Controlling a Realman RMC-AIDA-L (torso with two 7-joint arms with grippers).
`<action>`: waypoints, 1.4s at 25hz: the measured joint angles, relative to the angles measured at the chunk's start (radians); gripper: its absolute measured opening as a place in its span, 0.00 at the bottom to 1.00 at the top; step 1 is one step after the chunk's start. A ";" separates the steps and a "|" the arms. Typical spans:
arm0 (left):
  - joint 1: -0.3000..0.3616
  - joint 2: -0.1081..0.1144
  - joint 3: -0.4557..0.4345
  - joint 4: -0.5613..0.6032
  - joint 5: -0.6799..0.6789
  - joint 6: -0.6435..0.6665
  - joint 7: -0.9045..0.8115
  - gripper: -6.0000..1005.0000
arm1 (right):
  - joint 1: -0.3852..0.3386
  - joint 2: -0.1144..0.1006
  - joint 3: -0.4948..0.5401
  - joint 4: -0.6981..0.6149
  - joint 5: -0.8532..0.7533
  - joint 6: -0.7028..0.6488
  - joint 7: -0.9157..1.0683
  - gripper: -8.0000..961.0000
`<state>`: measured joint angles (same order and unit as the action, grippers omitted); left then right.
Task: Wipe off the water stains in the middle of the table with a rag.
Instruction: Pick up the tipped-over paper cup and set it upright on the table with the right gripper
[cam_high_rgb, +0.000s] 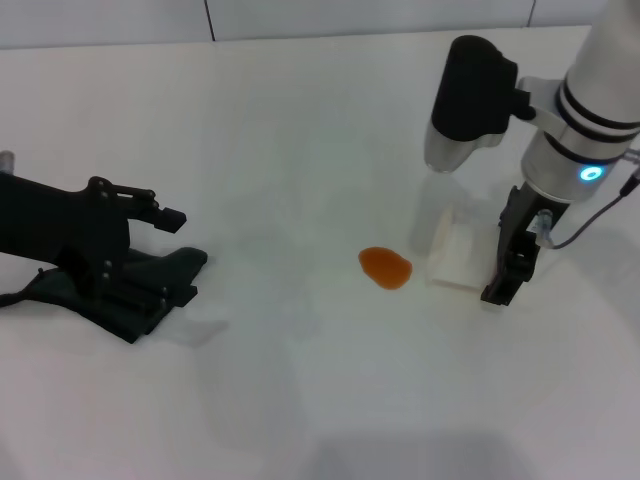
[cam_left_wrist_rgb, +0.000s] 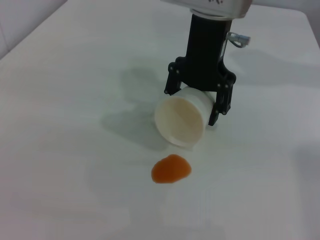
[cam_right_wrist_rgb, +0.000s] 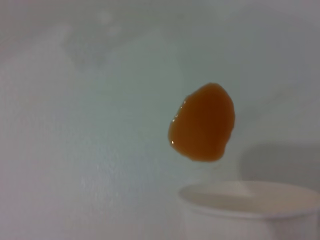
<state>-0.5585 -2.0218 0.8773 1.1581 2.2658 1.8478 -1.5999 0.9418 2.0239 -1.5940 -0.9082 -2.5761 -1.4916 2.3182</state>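
Observation:
The orange water stain (cam_high_rgb: 385, 268) lies glossy on the white table (cam_high_rgb: 300, 120); it also shows in the left wrist view (cam_left_wrist_rgb: 171, 169) and the right wrist view (cam_right_wrist_rgb: 202, 122). The dark rag (cam_high_rgb: 150, 292) lies crumpled at the left. My left gripper (cam_high_rgb: 175, 255) hovers above the rag with its jaws spread open over it. My right gripper (cam_high_rgb: 480, 275) is shut on a white paper cup (cam_high_rgb: 455, 255) tipped on its side just right of the stain. In the left wrist view its fingers (cam_left_wrist_rgb: 222, 100) clasp the cup (cam_left_wrist_rgb: 180, 120), whose mouth faces the stain.
A grey wall edge runs along the far side of the table (cam_high_rgb: 210, 20). The right arm's black and white wrist (cam_high_rgb: 470, 95) hangs over the far right. The cup's rim (cam_right_wrist_rgb: 250, 200) fills the corner of the right wrist view.

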 joint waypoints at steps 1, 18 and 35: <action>0.000 0.000 0.000 0.000 0.000 0.000 0.000 0.88 | -0.012 -0.001 0.003 -0.014 0.000 -0.002 -0.002 0.78; 0.003 0.012 -0.006 0.007 -0.001 0.004 -0.007 0.88 | -0.477 -0.010 0.453 -0.384 0.443 -0.014 -0.363 0.71; -0.007 0.035 -0.011 0.014 -0.029 0.024 -0.007 0.87 | -0.547 -0.010 0.567 0.353 1.052 0.034 -1.268 0.70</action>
<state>-0.5655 -1.9864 0.8666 1.1720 2.2370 1.8715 -1.6072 0.3945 2.0141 -1.0272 -0.5548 -1.5246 -1.4580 1.0503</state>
